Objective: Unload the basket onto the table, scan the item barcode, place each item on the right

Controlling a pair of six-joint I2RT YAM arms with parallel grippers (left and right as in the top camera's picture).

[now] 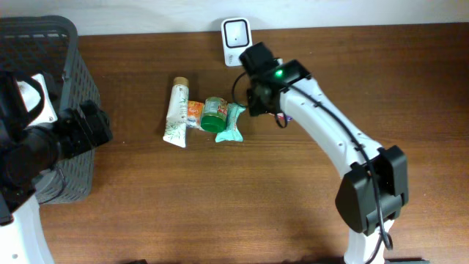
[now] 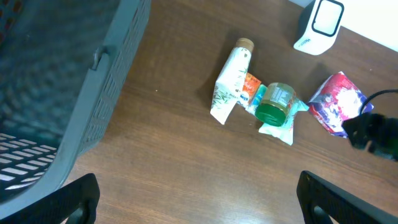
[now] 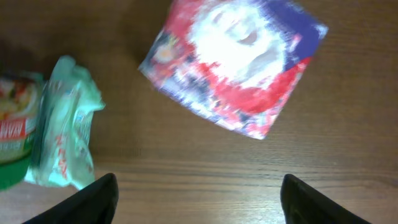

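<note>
Scanner seen from overhead at the far edge of the bench, with a white tube, green-lidded jar and teal packet clustered in front of it. The right gripper is poised beside them, and a basket stands at the left. From the left wrist, the left gripper is shown with jaws wide apart and empty, and the red packet lies flat to the right of the cluster. From the right wrist, the right gripper is shown with jaws apart, nothing held, that packet just ahead of them. Its barcode cannot be made out. A grasp could catch the teal packet nearby or crumple the wrapper. Open bench is available to the right and front.
</note>
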